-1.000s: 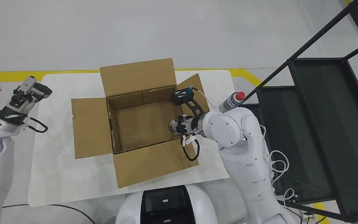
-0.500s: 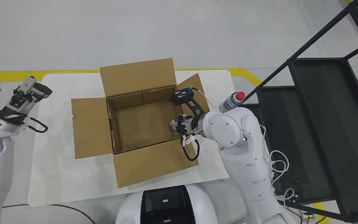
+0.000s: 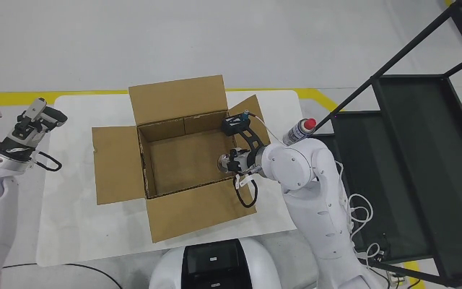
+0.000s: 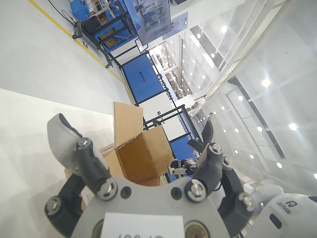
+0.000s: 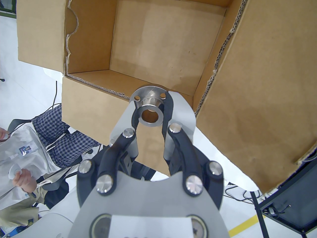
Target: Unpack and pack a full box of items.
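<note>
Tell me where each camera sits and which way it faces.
Top: above the arms, looking straight down at the table and open box; both arms show, left gripper beyond the table's edge, right gripper at the box's rim.
Left wrist: behind the open left gripper, facing across the table to the box and up at the ceiling.
Right wrist: behind the right gripper, shut on a flange, facing into the box.
Shared: all three show the box; left wrist also catches the right gripper.

A white counter (image 3: 72, 217) stands on a grey floor crossed by yellow tape (image 3: 29, 94), with a black shelf rack (image 3: 411, 137) just beside it.
</note>
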Tool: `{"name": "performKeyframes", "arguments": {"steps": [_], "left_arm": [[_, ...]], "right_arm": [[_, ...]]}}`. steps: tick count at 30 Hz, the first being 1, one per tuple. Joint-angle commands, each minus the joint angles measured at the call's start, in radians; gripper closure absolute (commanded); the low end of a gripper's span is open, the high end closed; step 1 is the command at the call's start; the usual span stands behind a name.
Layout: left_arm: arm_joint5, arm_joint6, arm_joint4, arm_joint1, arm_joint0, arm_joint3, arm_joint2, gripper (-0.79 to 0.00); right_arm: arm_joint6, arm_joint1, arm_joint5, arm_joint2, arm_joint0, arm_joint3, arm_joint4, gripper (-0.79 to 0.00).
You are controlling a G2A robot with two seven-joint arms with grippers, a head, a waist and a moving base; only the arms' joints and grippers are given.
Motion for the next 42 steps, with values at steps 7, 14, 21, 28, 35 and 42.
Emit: {"name": "performKeyframes", "arguments": {"steps": [7, 14, 21, 28, 35, 42], "left_arm": [[0.000, 0.000, 0.000, 0.000, 0.000, 0.000, 0.000, -0.785], [0.000, 0.000, 0.000, 0.000, 0.000, 0.000, 0.000, -0.785], [0.000, 0.000, 0.000, 0.000, 0.000, 0.000, 0.000, -0.785], [0.000, 0.000, 0.000, 0.000, 0.000, 0.000, 0.000, -0.785], [0.000, 0.000, 0.000, 0.000, 0.000, 0.000, 0.000, -0.785], [0.000, 0.000, 0.000, 0.000, 0.000, 0.000, 0.000, -0.785]], "right_arm": [[0.003, 0.006, -0.018, -0.018, -0.015, -0.021, -0.012, 0.000], [0.003, 0.046, -0.047, 0.024, -0.122, -0.179, -0.043, 0.000], [0.003, 0.092, -0.050, 0.131, -0.292, -0.297, -0.072, 0.000], [0.003, 0.127, -0.053, 0.242, -0.410, -0.314, -0.010, 0.000], [-0.028, 0.145, -0.051, 0.303, -0.416, -0.202, -0.007, 0.000], [-0.200, 0.152, -0.060, 0.335, -0.459, -0.050, -0.001, 0.000]]}}
